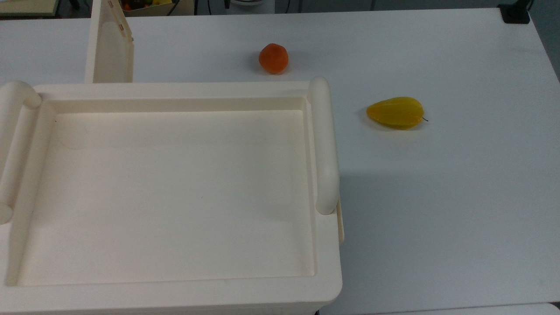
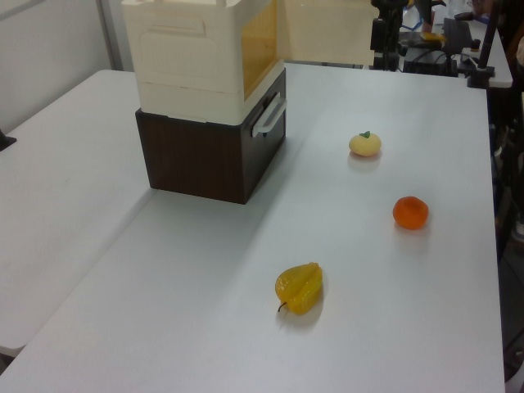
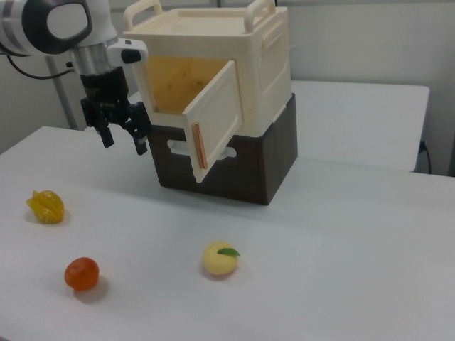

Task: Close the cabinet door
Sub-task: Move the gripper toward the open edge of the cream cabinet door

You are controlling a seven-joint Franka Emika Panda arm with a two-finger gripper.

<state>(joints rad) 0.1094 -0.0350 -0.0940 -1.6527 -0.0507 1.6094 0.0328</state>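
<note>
In the right view, the flat cream plastic cabinet door (image 3: 213, 121) with a recessed panel stands swung open from the boxy cream cabinet (image 3: 263, 64). The black two-finger gripper (image 3: 124, 135) hangs beside it, fingers spread, holding nothing.

In the right view, the cabinet door (image 3: 213, 121) stands ajar, pincer (image 3: 124, 136) to its left.

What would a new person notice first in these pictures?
Probably the cream cabinet on its dark base, its cabinet door swung open toward the right view's foreground. Next, the robot's black claw hanging open just at the right view's left of that opening, touching nothing.
</note>
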